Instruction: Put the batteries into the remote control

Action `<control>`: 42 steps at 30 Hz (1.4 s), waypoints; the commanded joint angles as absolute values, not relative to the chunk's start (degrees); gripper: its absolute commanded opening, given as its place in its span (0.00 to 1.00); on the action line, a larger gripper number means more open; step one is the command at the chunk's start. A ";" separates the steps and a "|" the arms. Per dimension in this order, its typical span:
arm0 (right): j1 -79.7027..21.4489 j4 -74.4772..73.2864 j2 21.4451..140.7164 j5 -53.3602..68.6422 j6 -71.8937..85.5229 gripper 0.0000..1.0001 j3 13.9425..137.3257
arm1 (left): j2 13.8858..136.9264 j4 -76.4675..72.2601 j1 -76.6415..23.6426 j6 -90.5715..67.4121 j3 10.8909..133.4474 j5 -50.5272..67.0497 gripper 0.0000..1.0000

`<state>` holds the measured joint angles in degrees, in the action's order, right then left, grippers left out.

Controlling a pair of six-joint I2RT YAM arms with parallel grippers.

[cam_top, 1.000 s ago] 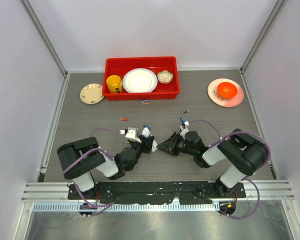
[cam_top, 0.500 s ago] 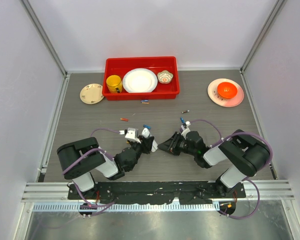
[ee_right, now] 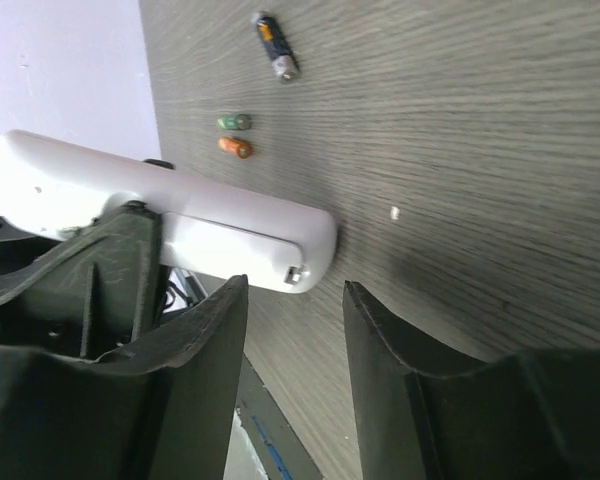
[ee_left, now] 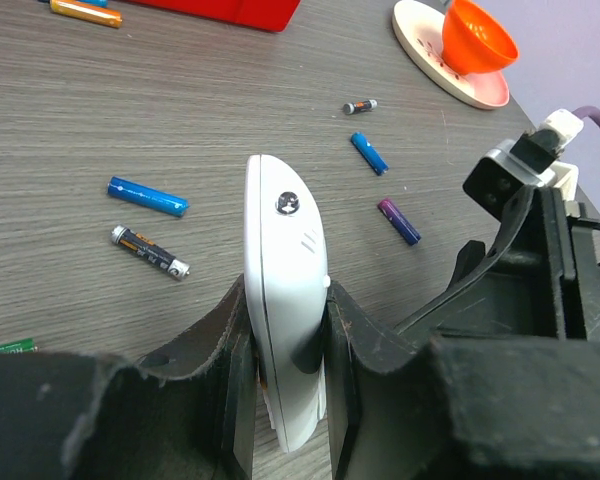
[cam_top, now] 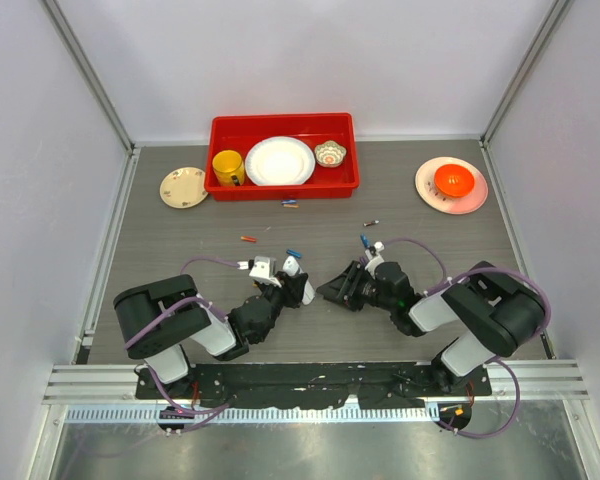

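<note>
Steadiness first: left gripper [ee_left: 285,335] pinches slim white plastic remote control [ee_left: 285,250]; we'd send spread, empty right gripper [ee_right: 295,285] for remote's closed battery cover.

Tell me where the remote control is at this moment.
The remote control is gripped in the left pincer, centre of the left wrist view. A blue battery and a black battery lie left of it in that view.
</note>
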<state>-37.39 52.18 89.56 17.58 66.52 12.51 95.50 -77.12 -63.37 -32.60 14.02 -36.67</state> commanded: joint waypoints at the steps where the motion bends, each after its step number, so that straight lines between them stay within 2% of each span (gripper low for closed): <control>1: -37.27 56.86 87.10 19.24 65.92 0.50 13.18 | 95.19 -88.59 -63.63 -31.99 13.01 -39.20 0.00; 11: -37.88 60.46 92.81 22.24 67.85 0.50 15.12 | 95.36 -88.59 -63.63 -32.08 13.54 -38.50 0.00; 32: -38.67 63.72 96.33 23.29 69.79 0.49 16.87 | 95.98 -88.59 -63.63 -32.61 13.89 -37.53 0.00; 39: -38.67 62.32 95.02 23.12 69.70 0.56 16.09 | 95.71 -88.59 -63.63 -31.47 13.71 -38.14 0.00; 42: -38.67 61.00 94.40 23.29 69.26 0.56 16.26 | 95.54 -88.59 -63.63 -31.20 13.71 -38.41 0.00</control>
